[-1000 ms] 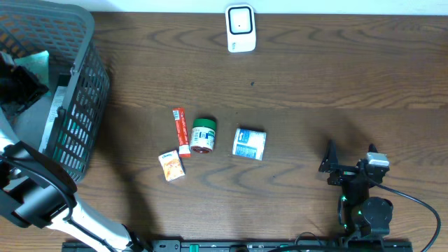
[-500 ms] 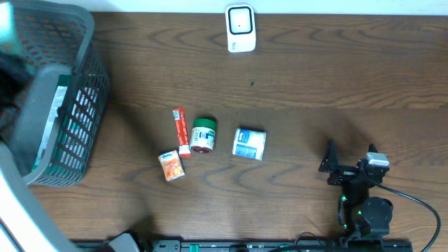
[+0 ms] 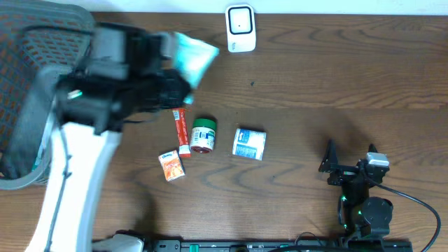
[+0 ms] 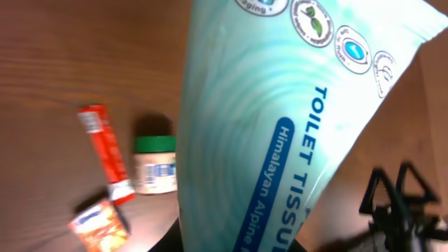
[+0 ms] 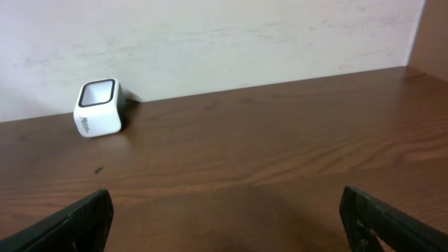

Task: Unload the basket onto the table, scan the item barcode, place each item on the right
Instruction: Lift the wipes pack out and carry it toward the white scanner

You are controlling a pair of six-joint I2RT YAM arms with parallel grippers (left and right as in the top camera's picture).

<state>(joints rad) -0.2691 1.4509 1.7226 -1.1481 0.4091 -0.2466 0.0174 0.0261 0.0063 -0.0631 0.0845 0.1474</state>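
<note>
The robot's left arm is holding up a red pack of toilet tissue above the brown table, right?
No. The soft plastic pack of toilet tissue is pale teal, not red, as the left wrist view shows. The left arm does hold it up above the brown wooden table.

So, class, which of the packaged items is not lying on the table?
The teal toilet tissue pack, held aloft in the left hand; the rest lie on the table.

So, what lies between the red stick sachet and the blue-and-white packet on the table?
A green-lidded jar, seen in the overhead view.
</note>
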